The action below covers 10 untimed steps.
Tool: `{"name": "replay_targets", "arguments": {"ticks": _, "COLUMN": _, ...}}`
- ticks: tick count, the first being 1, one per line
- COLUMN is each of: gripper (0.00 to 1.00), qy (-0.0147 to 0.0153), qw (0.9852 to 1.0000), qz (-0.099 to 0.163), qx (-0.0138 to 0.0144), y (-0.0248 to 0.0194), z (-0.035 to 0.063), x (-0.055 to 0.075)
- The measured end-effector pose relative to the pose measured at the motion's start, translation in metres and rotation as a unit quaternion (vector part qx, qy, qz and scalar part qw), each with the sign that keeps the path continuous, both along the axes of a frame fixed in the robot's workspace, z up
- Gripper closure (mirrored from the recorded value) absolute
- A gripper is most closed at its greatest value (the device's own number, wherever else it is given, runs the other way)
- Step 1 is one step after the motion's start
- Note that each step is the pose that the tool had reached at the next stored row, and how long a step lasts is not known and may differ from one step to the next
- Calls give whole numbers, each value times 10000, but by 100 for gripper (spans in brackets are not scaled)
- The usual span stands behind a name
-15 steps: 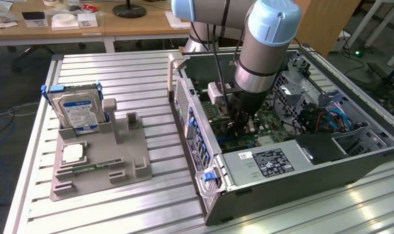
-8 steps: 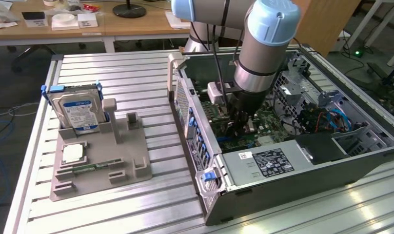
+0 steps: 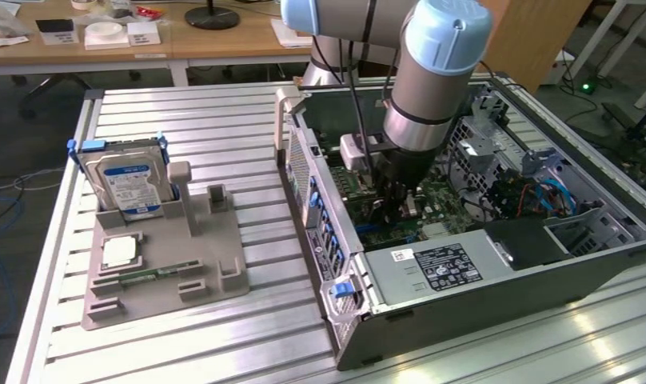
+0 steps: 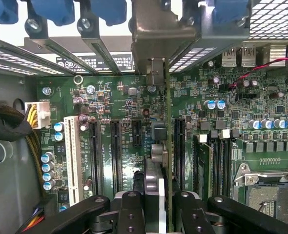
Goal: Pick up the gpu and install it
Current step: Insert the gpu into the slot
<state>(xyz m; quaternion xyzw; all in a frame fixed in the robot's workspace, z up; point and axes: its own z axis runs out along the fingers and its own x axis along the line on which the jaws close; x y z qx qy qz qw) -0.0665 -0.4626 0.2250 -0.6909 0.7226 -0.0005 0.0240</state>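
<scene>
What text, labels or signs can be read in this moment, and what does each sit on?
"POWER": printed on the motherboard by the white connector, barely legible.
Hard drive blue-white label: print too small to read.
Power supply black sticker and its white barcode tag: unreadable.
Strip label on the case's rear edge: blurred.
Slot markings beside the black slots: too small.

Bright, even light; table glare, perhaps overhead.

Little legible. White connector [image 4: 37, 114] on the motherboard [image 4: 119, 97] carries a small "POWER" marking beside it. Power supply label [image 3: 448, 266], hard drive's blue-white label [image 3: 131, 186] and the sticker behind the slot brackets [image 4: 95, 62] show print, unreadable.
</scene>
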Motion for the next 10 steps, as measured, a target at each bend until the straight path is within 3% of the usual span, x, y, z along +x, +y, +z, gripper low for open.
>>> {"name": "replay_targets", "arguments": {"ticks": 6, "gripper": 72, "qy": -1, "qw": 10000, "qz": 0, "qx": -69, "y": 16, "z": -1, "x": 0}}
{"name": "replay_targets", "arguments": {"ticks": 10, "gripper": 72, "qy": 0, "qw": 10000, "qz": 1, "qx": -74, "y": 16, "z": -1, "x": 1}}
